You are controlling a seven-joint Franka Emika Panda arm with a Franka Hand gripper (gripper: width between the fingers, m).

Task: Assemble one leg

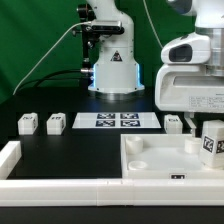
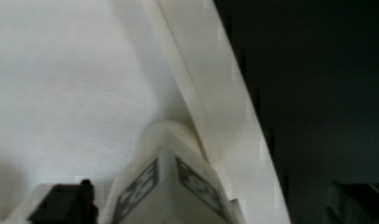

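One leg (image 1: 212, 143), a small white post with tags on its faces, stands upright at the near right corner of the large white tray-like piece (image 1: 150, 165). My gripper (image 1: 207, 124) is over it. In the wrist view the leg (image 2: 177, 185) shows edge-on between my two dark fingertips (image 2: 65, 200), with a gap on each side, so my gripper (image 2: 212, 205) is open around it. Two more legs (image 1: 28, 123) (image 1: 55, 123) lie on the exterior view's left. Another leg (image 1: 174, 123) lies just behind the tray piece.
The marker board (image 1: 116, 121) lies flat at the middle back. The arm's base (image 1: 114, 70) stands behind it. A white bar (image 1: 10, 160) runs along the front and left of the black table. The tray piece's raised rim (image 2: 212, 80) runs beside the leg.
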